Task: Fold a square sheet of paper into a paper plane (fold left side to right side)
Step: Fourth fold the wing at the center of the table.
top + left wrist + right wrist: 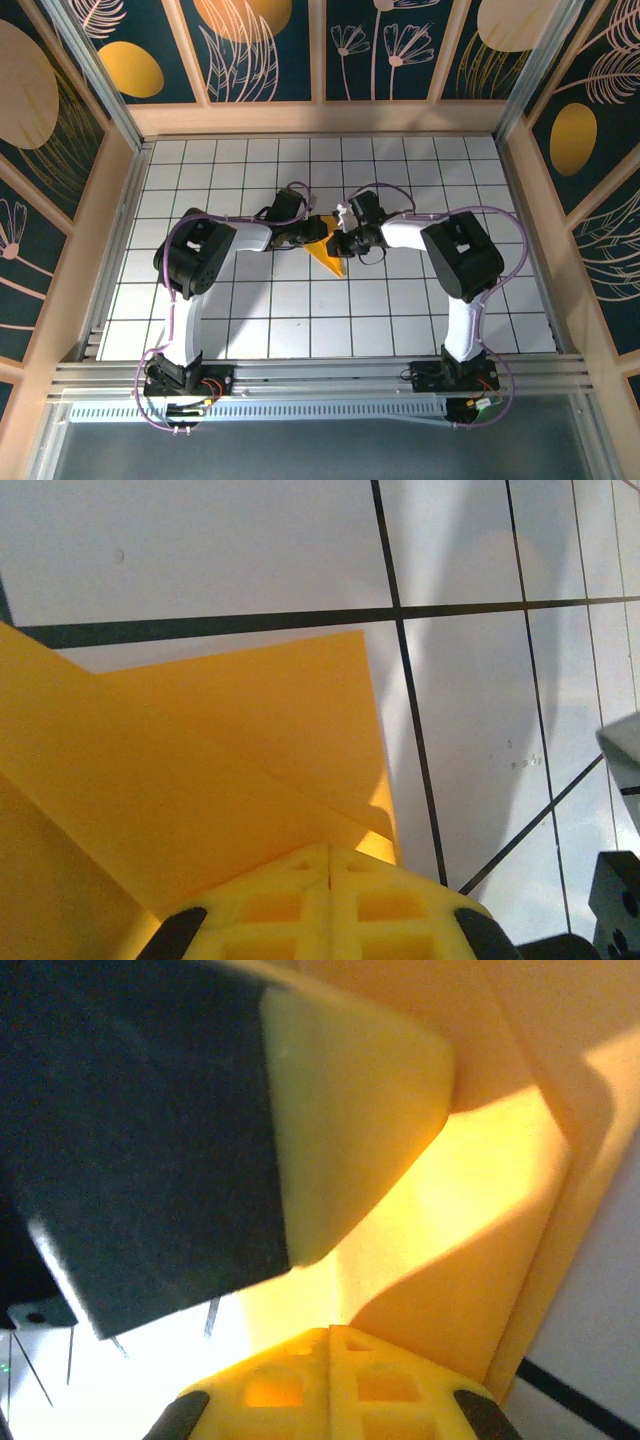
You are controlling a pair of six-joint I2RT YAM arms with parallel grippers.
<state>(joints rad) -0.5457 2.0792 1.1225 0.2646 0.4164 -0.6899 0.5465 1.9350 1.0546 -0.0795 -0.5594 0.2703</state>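
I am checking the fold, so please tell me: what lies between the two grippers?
The folded yellow-orange paper lies between the left gripper and the right gripper, as the top view shows.

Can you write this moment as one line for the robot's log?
stage: folding | paper: folded to a point | left gripper: shut, at paper | right gripper: shut, at paper

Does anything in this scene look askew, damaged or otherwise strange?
The square sheet of paper, folded to a pointed shape, does not lie flat: in the right wrist view one layer bows in a curve beside the right arm's fingers. No tear is visible.
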